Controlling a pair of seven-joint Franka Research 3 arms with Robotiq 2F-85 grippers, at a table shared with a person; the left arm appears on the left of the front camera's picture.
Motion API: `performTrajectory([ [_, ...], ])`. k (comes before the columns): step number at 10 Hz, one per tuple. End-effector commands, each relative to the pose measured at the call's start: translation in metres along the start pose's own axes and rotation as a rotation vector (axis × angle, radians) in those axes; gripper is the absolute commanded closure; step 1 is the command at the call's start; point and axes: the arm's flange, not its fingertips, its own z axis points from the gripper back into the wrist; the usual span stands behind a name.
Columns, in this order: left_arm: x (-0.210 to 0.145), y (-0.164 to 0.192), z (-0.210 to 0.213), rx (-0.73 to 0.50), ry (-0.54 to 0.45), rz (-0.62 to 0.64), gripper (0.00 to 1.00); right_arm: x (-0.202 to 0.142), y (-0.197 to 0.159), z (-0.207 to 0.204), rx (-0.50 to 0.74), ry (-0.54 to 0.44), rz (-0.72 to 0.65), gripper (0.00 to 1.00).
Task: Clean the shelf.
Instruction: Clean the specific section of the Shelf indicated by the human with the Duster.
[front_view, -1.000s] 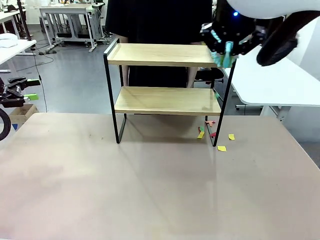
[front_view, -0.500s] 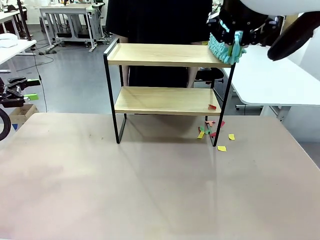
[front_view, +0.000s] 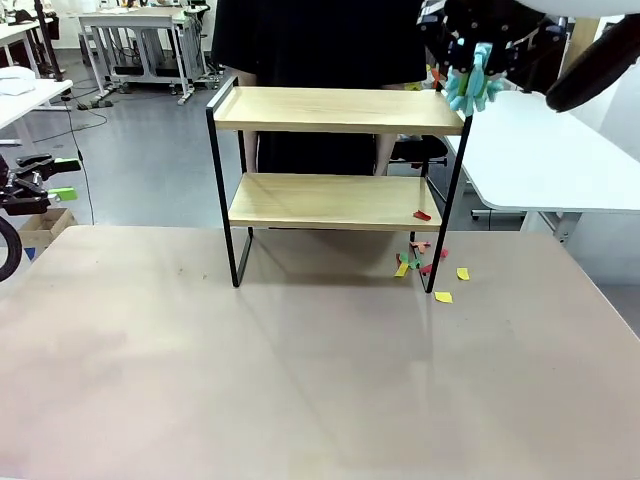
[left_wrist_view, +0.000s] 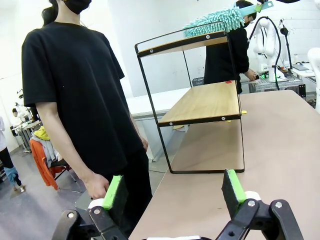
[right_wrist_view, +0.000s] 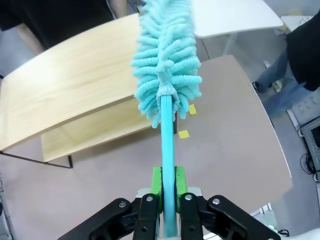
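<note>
The shelf (front_view: 330, 110) stands at the far middle of the table, two wooden boards in a black frame. My right gripper (front_view: 468, 45) hovers above its top right corner, shut on the handle of a teal duster (front_view: 472, 88) whose fluffy head hangs just off the top board's right end. In the right wrist view, the gripper (right_wrist_view: 167, 192) clamps the duster (right_wrist_view: 167, 60) handle over the shelf (right_wrist_view: 75, 90). A red scrap (front_view: 423, 214) lies on the lower board. My left gripper (front_view: 64, 178) waits open off the table's left edge, its jaws (left_wrist_view: 172, 192) empty, facing the shelf (left_wrist_view: 205, 102).
Coloured paper scraps (front_view: 425, 265) lie on the table by the shelf's right front leg, yellow ones (right_wrist_view: 184, 134) among them. A person in a black shirt (left_wrist_view: 75, 90) stands right behind the shelf. A white desk (front_view: 540, 160) is at the right.
The right gripper has lifted the duster up off the right end of the top board. Scraps dropped down; a red one now lies on the lower board. The left gripper stayed put.
</note>
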Motion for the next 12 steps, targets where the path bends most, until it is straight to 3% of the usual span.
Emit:
performTrajectory([
  [1,0.004,-0.002,-0.001,0.001,-0.001,-0.004,0.0,0.002,-0.001,0.002,0.011,-0.005,-0.004,0.87],
  [4,0.004,-0.002,-0.001,0.001,-0.001,-0.004,0.0,0.007,-0.026,0.022,0.196,-0.097,0.012,0.87],
  [7,0.004,-0.002,-0.001,0.001,-0.001,-0.004,0.0,0.005,-0.047,0.043,0.367,-0.108,0.062,0.87],
  [12,0.004,-0.002,-0.001,0.001,-0.001,-0.004,0.0,-0.006,-0.065,0.052,0.729,0.056,0.369,0.87],
])
